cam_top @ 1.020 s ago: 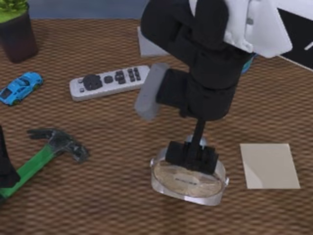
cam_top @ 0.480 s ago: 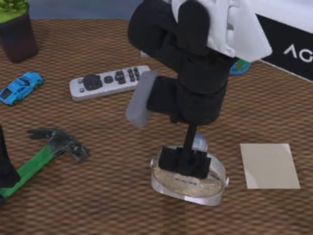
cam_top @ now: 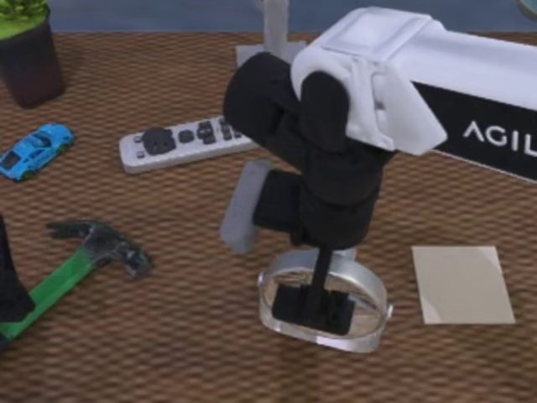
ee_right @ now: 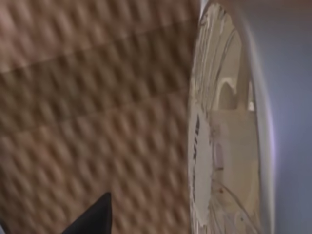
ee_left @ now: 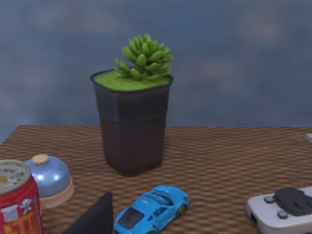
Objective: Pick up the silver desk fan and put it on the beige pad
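The silver desk fan (cam_top: 373, 295) lies on the table right of centre, its wide shiny rim ringing the wire grille. My right gripper (cam_top: 315, 309) hangs straight down over the grille, inside the ring of the rim, and it is open. In the right wrist view the fan (ee_right: 219, 146) fills one side and a single dark fingertip (ee_right: 97, 217) shows beside it over the woven table. The other finger is hidden. The beige pad (cam_top: 463, 284) lies flat just right of the fan, bare. My left arm (cam_top: 8, 294) is parked at the left edge.
A green-handled hammer (cam_top: 92, 252), a white remote (cam_top: 186, 140), a blue toy car (cam_top: 35, 149) and a potted plant (cam_top: 29, 50) occupy the left half. A grey-white post (cam_top: 273, 34) stands at the back. A red can (ee_left: 17, 200) and a bell (ee_left: 48, 178) show in the left wrist view.
My right arm has swung down and forward. Its gripper has dropped from the fan's rear rim to low over the grille.
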You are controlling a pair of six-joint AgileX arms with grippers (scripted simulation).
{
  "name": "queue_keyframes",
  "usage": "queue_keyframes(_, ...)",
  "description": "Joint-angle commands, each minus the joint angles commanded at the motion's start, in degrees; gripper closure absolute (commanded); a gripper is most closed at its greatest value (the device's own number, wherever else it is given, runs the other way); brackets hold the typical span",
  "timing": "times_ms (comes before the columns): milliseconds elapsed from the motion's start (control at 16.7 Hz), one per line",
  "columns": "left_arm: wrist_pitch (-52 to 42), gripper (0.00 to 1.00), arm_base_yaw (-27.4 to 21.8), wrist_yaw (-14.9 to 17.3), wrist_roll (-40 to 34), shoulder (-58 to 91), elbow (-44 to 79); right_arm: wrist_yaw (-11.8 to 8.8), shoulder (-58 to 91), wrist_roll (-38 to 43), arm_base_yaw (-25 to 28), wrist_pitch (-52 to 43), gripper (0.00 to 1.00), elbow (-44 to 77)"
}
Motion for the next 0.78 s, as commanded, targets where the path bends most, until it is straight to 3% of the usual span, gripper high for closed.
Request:
queue_keyframes(180,0.0,0.00,0.0,0.0,0.0,0.0,0.0,0.0,0.0,0.0,0.0,0.0,0.00,0.0)
queue_keyframes(780,0.0,0.00,0.0,0.0,0.0,0.0,0.0,0.0,0.0,0.0,0.0,0.0,0.75,0.0)
